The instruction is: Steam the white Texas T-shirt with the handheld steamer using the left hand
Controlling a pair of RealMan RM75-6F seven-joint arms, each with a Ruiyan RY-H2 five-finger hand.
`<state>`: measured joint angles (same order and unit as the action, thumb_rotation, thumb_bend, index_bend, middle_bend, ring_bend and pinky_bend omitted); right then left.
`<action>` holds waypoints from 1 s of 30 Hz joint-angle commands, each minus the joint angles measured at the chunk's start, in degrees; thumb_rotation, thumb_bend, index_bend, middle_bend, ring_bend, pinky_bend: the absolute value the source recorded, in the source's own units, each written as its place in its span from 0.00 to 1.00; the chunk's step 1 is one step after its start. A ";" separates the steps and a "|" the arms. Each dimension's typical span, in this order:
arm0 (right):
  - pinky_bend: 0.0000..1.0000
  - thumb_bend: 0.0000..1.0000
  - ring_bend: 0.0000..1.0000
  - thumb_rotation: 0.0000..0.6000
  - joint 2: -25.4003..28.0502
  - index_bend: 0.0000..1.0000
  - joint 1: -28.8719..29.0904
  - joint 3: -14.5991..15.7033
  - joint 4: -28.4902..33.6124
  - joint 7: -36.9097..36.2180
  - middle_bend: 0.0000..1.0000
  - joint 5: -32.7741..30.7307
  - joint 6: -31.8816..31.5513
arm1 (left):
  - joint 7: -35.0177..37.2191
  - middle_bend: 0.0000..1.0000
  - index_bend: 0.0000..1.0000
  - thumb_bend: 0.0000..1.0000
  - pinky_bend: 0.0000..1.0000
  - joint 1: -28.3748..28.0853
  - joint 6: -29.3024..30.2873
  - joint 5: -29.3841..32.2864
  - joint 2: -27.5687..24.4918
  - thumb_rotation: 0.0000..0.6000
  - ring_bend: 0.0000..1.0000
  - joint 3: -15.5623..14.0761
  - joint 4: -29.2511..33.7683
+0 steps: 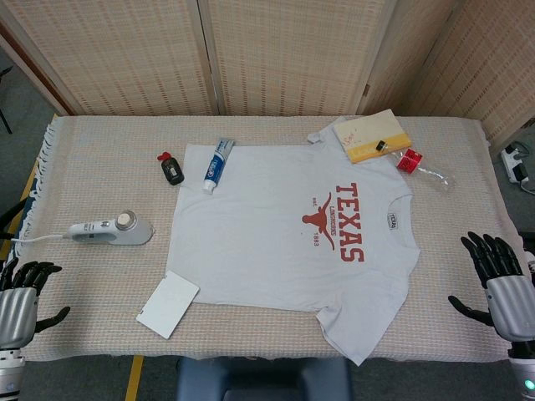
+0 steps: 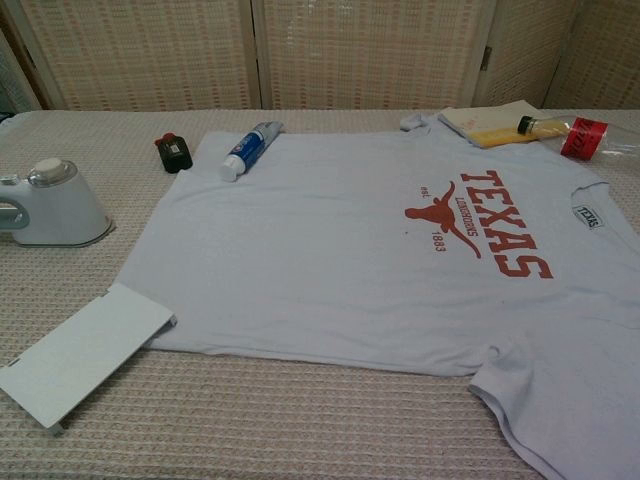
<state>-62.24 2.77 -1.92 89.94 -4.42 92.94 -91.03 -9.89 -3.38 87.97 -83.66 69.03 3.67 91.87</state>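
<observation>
The white T-shirt [image 1: 284, 234] [image 2: 380, 230] lies flat in the middle of the table, its red "TEXAS" longhorn print facing up and its collar toward the right. The white handheld steamer [image 1: 113, 230] [image 2: 50, 205] rests on the cloth to the left of the shirt, its cord trailing off the left edge. My left hand [image 1: 21, 296] hovers at the front left corner, below the steamer and apart from it, fingers spread and holding nothing. At the front right edge my right hand [image 1: 501, 280] is likewise spread and empty. Neither hand shows in the chest view.
A toothpaste tube [image 1: 217, 164] [image 2: 247, 150] lies on the shirt's upper left edge. A small black and red object [image 1: 171, 169] [image 2: 174, 152] sits left of it. A white card [image 1: 168, 303] [image 2: 85, 350] lies by the shirt's lower left corner. A yellow-edged pad [image 1: 372, 135] and a red-labelled plastic bottle [image 1: 418, 163] sit at the back right.
</observation>
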 commanded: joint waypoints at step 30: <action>0.00 0.09 0.00 1.00 3.96 0.00 -1.45 -1.49 3.67 3.07 0.01 0.65 -3.76 | -8.05 0.22 0.24 0.15 0.15 -22.17 -26.47 21.06 9.88 1.00 0.15 12.49 -13.39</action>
<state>-58.27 1.31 -3.39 93.62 -1.33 93.61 -94.79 -16.22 -23.48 63.53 -65.08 76.95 15.04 81.23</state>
